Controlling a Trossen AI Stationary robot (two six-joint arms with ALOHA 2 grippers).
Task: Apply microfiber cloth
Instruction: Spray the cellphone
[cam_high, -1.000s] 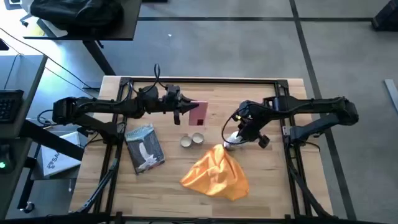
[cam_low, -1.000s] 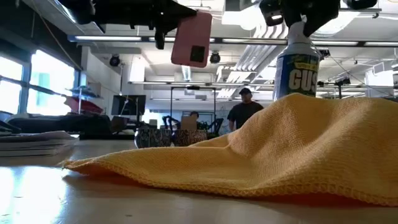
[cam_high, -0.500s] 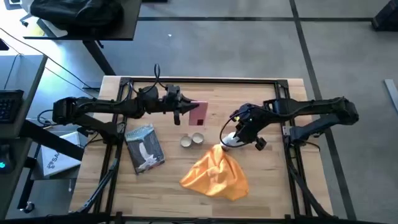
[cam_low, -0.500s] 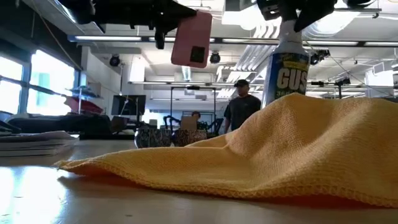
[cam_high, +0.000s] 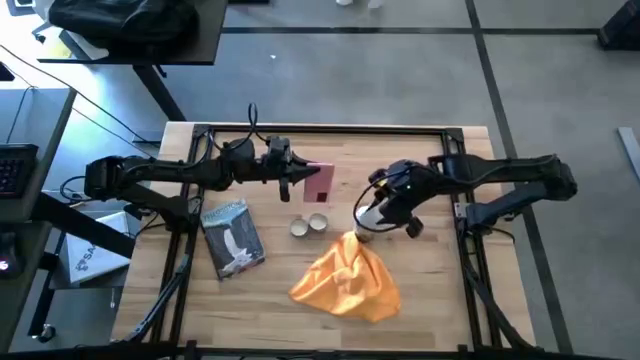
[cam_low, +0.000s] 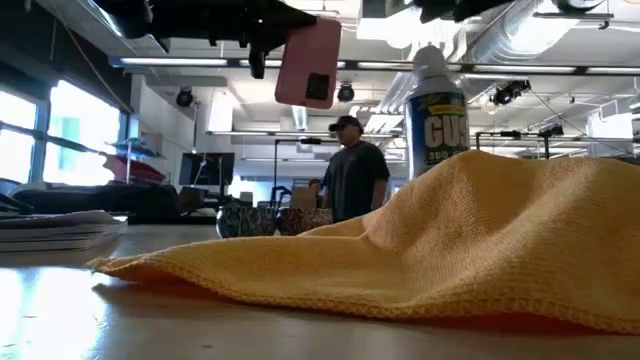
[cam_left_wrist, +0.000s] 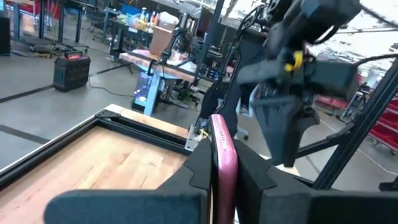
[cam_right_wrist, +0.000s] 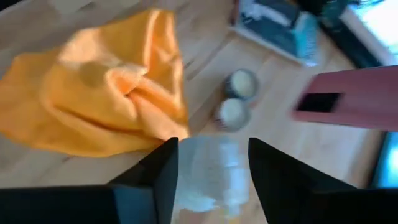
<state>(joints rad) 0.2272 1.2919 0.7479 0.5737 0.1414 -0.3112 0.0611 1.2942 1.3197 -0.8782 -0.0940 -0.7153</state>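
Note:
The orange-yellow microfiber cloth (cam_high: 345, 280) lies crumpled on the table's near middle, and fills the low view's front (cam_low: 450, 240). No gripper touches it. My right gripper (cam_high: 382, 212) hovers just beyond its far edge, open above a white-topped bottle (cam_low: 437, 120) with a blue label. My left gripper (cam_high: 292, 180) is over the table's far middle, shut on a pink phone (cam_high: 318, 182), which hangs high in the low view (cam_low: 308, 62). My left gripper pinches the pink phone by one edge (cam_left_wrist: 222, 163) between its two fingers, coming level from the table's left. The phone stands on edge, lifted clear of the table. My right gripper comes from above with its fingers apart over the bottle's top. The bottle stands near upright; the cloth hides its base.
Two small round tins (cam_high: 308, 226) sit between the arms, left of the bottle. A grey-and-white flat packet (cam_high: 233, 238) lies at the near left. A black frame (cam_high: 320, 130) rims the table. A person (cam_low: 352, 180) walks in the room behind.
My right gripper has carried the bottle a little toward the table's left, along the cloth's far edge. The cloth, the phone and my left gripper have kept still. The person in the room has walked leftward.

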